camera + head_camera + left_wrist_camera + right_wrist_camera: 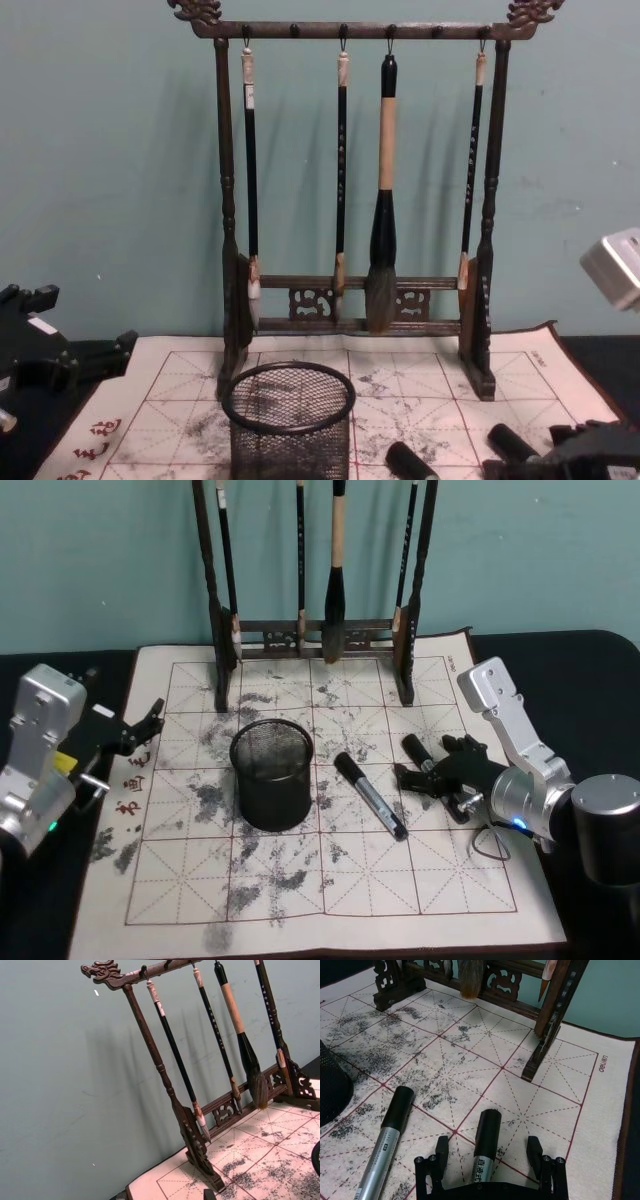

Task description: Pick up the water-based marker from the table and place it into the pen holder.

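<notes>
Two black-capped, grey-barrelled water-based markers lie on the calligraphy mat (200,880) of the table. One marker (371,796) rests slantwise just right of the pen holder (271,773), a black wire-mesh cup. The other marker (486,1130) lies between the fingers of my right gripper (487,1149), which is open and low over the mat, with a gap on each side of the barrel. In the head view that gripper (424,762) sits right of the marker near the pen holder. My left gripper (148,723) hovers open over the mat's left edge, holding nothing.
A tall dark wooden brush rack (350,300) with several hanging brushes stands at the back of the mat, behind the pen holder (288,420). A teal wall rises behind it. The black tabletop (590,645) shows around the mat.
</notes>
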